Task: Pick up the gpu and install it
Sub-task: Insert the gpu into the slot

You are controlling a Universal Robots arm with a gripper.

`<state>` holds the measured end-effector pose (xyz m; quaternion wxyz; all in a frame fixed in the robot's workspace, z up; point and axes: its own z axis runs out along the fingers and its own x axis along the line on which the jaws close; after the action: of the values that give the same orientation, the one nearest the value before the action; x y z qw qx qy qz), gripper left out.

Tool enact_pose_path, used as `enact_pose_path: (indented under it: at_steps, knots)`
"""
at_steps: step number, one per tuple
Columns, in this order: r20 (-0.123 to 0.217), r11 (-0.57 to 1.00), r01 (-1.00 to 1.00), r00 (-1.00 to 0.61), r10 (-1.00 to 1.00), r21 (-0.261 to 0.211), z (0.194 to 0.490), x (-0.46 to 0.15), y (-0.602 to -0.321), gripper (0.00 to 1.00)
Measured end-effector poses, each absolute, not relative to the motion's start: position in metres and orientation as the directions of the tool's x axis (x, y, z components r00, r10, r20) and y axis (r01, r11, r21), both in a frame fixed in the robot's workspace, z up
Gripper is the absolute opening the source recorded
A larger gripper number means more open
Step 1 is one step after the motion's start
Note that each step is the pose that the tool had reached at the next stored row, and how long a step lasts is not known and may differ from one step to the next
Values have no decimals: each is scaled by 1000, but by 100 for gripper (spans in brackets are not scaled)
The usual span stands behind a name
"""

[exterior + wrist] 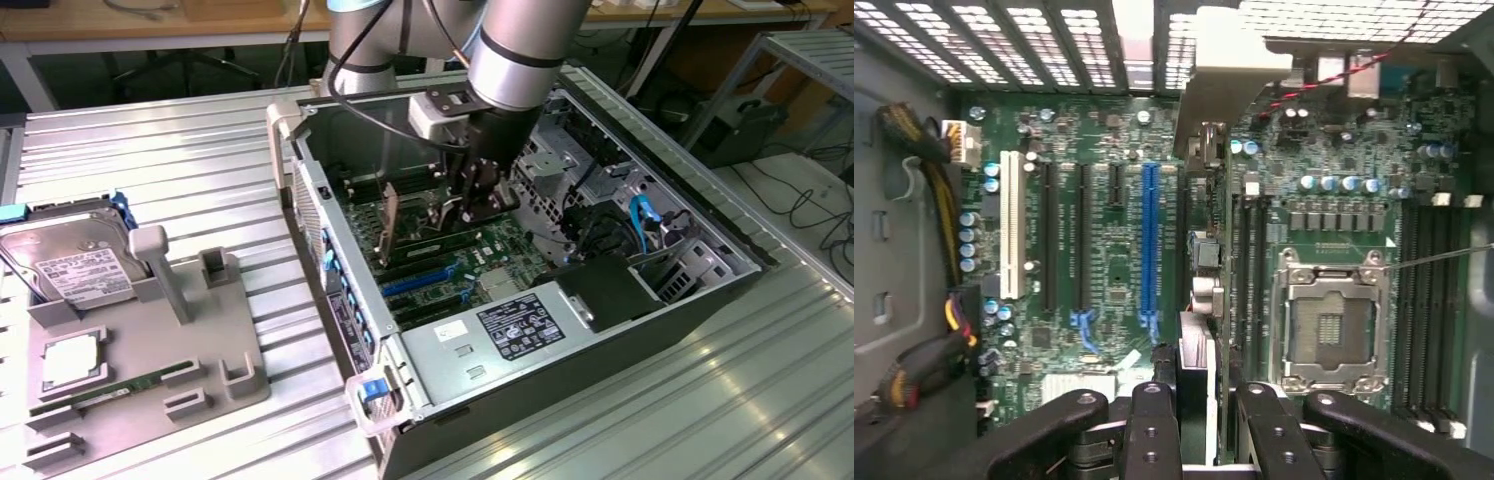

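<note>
Gpu [1204, 190] held on edge inside the open computer case [721, 270], gripped by the tool [1199, 420] with both fingers [1154, 430] pinched on its near end. Seen edge-on from the wrist, with the silvery bracket at the far end, near the case's back wall. Held over the green motherboard [1104, 260], just beside the blue slot [1149, 240] and not lined up over it. In the exterior view, card [390, 222] standing upright under the arm, low in the case.

Could go wrong from here: card pressed down while off to one side of the slot, so gold edge hits the board and not the slot. Could tilt in the grip, since held by one end only. Could catch the bracket on the back wall. Could slip out if pushed too hard.

Hard drive [74, 265] and holder tray [200, 340] resting on the bench [641, 400], well apart from the case.
</note>
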<state>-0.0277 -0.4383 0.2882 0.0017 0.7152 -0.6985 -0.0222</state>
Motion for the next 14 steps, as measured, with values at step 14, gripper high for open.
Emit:
enact_pose_path:
  at_steps: [14]
  knots:
    - [-21, -1, -999, 0, -1000, 34, 271, -45, -448, 27]
